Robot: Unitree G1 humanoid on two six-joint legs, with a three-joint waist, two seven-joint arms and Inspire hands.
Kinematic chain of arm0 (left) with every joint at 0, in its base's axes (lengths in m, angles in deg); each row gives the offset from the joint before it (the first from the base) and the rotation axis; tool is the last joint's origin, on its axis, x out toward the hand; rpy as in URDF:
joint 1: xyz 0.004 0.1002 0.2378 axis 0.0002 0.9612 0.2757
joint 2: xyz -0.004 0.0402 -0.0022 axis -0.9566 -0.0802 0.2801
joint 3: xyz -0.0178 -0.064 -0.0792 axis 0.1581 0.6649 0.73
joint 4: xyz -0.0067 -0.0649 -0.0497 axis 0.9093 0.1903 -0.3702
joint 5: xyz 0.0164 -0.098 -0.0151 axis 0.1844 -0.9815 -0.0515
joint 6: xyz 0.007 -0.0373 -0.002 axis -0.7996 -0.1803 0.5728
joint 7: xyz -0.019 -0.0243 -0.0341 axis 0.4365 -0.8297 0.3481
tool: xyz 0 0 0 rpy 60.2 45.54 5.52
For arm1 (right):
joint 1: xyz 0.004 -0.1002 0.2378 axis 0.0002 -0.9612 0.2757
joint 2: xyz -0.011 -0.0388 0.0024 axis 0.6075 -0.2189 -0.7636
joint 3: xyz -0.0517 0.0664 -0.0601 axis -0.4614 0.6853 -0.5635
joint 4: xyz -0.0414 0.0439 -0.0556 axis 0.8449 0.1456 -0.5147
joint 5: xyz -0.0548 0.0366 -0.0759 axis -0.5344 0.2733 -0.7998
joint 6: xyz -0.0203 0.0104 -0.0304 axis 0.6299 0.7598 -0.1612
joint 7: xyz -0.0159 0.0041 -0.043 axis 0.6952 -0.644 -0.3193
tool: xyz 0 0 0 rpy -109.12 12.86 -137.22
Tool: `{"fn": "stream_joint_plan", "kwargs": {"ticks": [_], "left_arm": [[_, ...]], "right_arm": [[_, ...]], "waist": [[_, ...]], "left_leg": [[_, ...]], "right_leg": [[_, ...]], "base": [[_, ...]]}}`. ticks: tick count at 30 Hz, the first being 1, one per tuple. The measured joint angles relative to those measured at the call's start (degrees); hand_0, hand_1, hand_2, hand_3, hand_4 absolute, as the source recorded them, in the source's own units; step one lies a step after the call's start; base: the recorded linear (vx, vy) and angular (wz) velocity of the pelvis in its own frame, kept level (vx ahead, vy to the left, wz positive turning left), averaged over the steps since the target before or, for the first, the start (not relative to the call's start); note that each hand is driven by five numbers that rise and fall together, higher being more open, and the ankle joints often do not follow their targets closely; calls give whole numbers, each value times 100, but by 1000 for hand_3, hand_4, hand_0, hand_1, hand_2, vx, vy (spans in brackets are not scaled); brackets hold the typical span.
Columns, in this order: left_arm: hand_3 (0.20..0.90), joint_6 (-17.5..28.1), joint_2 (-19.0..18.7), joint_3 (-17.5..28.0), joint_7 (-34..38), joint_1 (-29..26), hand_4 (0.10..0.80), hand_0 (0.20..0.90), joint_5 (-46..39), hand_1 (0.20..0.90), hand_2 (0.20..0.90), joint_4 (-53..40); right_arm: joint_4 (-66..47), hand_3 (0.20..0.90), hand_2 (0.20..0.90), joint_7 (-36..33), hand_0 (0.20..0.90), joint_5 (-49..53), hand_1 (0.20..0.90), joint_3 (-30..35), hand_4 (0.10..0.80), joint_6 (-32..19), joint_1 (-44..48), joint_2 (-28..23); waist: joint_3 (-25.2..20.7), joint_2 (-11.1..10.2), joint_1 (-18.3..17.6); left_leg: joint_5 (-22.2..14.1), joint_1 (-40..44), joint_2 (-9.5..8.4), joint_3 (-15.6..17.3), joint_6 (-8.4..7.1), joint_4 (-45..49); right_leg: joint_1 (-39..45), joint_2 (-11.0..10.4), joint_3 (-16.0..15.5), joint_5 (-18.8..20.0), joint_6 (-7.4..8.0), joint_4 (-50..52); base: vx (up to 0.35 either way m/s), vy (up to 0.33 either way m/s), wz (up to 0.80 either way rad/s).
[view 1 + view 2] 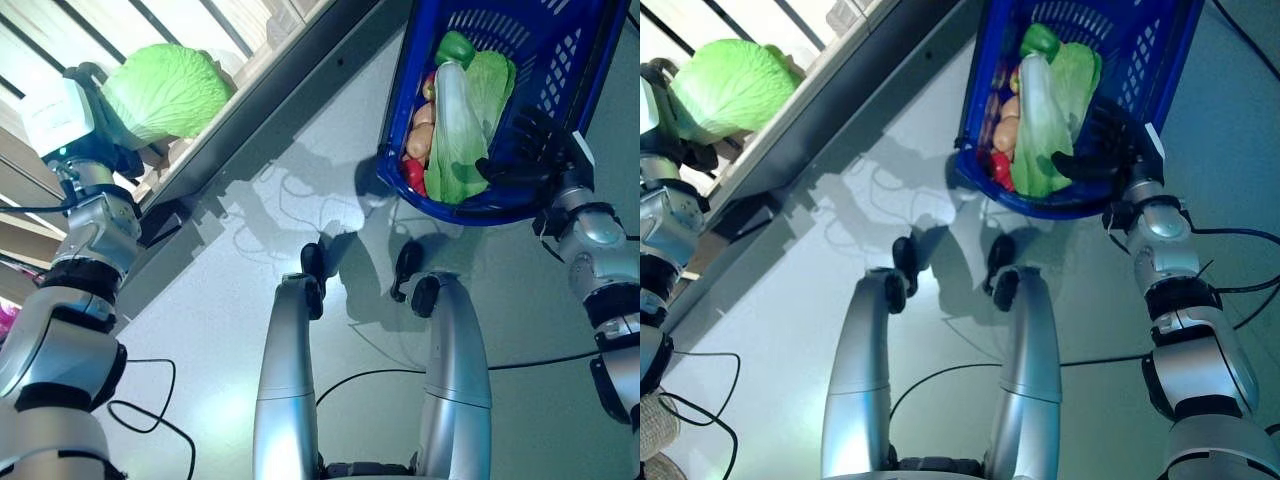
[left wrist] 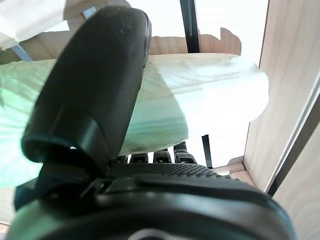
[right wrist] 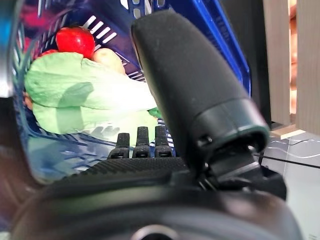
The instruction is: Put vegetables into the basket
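My left hand (image 1: 118, 156) is up at the wooden stand (image 1: 262, 62), its fingers and thumb (image 2: 90, 90) spread open at a round light-green cabbage (image 1: 165, 92), which also shows in the left wrist view (image 2: 210, 95). The blue plastic basket (image 1: 592, 92) stands on the floor at the upper right. In it lie a long pale-green leafy cabbage (image 1: 458, 130), a green pepper (image 1: 455, 46), tan round vegetables (image 1: 422, 130) and a red one (image 1: 415, 176). My right hand (image 1: 530, 150) rests at the basket's near rim with straight fingers; its thumb (image 3: 190, 90) shows in the right wrist view.
The stand's dark base (image 1: 300, 80) runs diagonally along the left. Pale grey floor (image 1: 240, 300) lies between the stand and the basket.
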Motion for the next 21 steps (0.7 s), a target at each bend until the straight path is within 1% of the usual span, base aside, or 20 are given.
{"fn": "stream_joint_plan", "kwargs": {"ticks": [2, 4, 6, 7, 8, 11, 12, 14, 15, 17, 18, 20, 21], "left_arm": [[300, 2, -17, 150, 62, -76, 400, 300, -9, 300, 300, 3], [300, 3, -61, 142, 75, -84, 400, 300, -9, 300, 300, 29], [300, 36, -113, 127, 89, -35, 400, 300, -7, 300, 300, 51], [300, 42, -126, 120, 88, -35, 400, 300, -8, 300, 300, 68], [300, 42, -196, 120, 32, -39, 400, 300, -69, 300, 300, 99], [300, 53, -192, 101, -108, 35, 400, 300, -248, 300, 300, 221], [300, 61, -188, 100, -241, 72, 400, 300, -284, 300, 300, 256], [300, 111, -126, 89, -548, 232, 400, 300, -455, 300, 300, 298], [300, 185, -23, 87, -753, 372, 400, 300, -509, 300, 300, 291], [300, 311, 136, 89, -962, 825, 400, 300, -514, 300, 300, 280], [300, 364, 162, 92, -1029, 1065, 400, 300, -524, 300, 300, 279], [300, 362, 144, 170, -998, 1165, 400, 300, -575, 300, 300, 319], [300, 371, 142, 213, -1025, 1262, 400, 300, -579, 300, 300, 328]], "right_arm": [[21, 900, 900, -12, 900, 2, 900, 0, 800, 3, -69, 0], [24, 900, 900, -22, 900, 4, 900, 3, 800, 10, -109, -3], [31, 900, 900, -45, 900, 4, 900, 1, 800, 18, -197, -1], [30, 900, 900, -45, 900, 5, 900, 2, 800, 18, -210, -1], [27, 900, 900, -45, 900, 6, 900, 5, 800, 18, -232, 0], [30, 900, 900, -44, 900, 6, 900, 14, 800, 18, -344, 40], [26, 900, 900, -44, 900, 5, 900, 15, 800, 17, -390, 65], [20, 900, 900, -43, 900, 5, 900, 36, 800, 15, -523, 160], [14, 900, 900, -41, 900, 3, 900, 44, 800, 9, -673, 193], [2, 900, 900, -34, 900, 4, 900, 66, 800, 3, -969, 284], [3, 900, 900, -33, 900, 5, 900, 90, 800, -2, -1108, 369], [-7, 900, 900, -10, 900, 5, 900, 92, 800, -15, -1314, 429], [-16, 900, 900, -9, 900, 6, 900, 102, 800, -15, -1421, 445]], "waist": [[-9, -18, -21], [-14, -29, -31], [-14, -30, -30], [-14, -31, -28], [-12, -34, -64], [-10, -37, -97], [-10, -39, -123], [1, -61, -173], [11, -125, -184], [13, -230, -204], [11, -310, -231], [9, -406, -245], [10, -421, -241]], "left_leg": [[6, -12, 3, -32, -10, 50], [20, 9, 9, -42, -30, 77], [47, 111, 23, -20, -21, 115], [48, 129, 29, -28, -23, 121], [24, 196, 60, -9, -62, 126], [-58, 433, 132, 87, -174, 132], [-76, 528, 134, 95, -180, 126], [-103, 759, 135, 120, -163, 91], [-119, 1006, 147, 183, -144, -36], [-110, 1420, 154, 241, -151, -231], [-92, 1613, 155, 260, -158, -345], [-52, 1820, 159, 308, -171, -491], [-33, 1959, 167, 329, -177, -583]], "right_leg": [[12, 14, -7, 49, 6, 24], [30, 17, -2, 85, -22, 44], [137, 27, -3, 191, -144, 60], [160, 38, -8, 184, -150, 59], [224, 42, -18, 175, -147, 55], [434, 35, -16, 162, -157, 39], [531, 31, -17, 147, -148, 23], [767, 14, -17, 128, -124, -18], [981, -10, -7, 118, -114, -115], [1361, -20, 3, 123, -103, -276], [1534, -19, 1, 119, -107, -367], [1741, -21, -27, 111, -117, -477], [1873, -21, -37, 112, -115, -545]], "base": [[14, -33, 4], [0, 0, 0], [0, 0, 0], [11, -10, -5], [13, -5, -8], [14, -1, -12], [11, 4, -6], [22, -1, -1], [57, -7, -4], [43, -14, -4], [0, 0, 0], [53, -21, 7], [106, -26, 8]]}}
